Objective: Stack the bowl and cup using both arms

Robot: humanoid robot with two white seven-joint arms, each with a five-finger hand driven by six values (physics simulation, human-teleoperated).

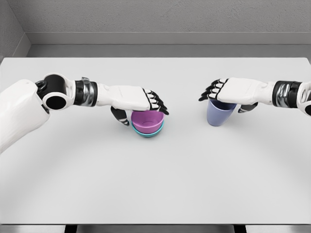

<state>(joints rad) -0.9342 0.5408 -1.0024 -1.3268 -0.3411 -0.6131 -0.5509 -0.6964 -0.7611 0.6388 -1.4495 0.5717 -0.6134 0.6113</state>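
A purple bowl (pixel 147 121) sits inside a teal bowl (pixel 148 132) left of the table's middle. My left hand (pixel 141 108) is over the purple bowl's far rim, fingers curled across its top and thumb down its left side, closed on it. To the right stands a blue-violet cup (pixel 219 114) on the table. My right hand (pixel 228 97) covers its top, fingers over the far-left rim and thumb on the right side, gripping it.
The white table (pixel 155 184) stretches wide around the bowls and the cup. Its front edge runs along the bottom of the view, and a grey wall stands behind the far edge.
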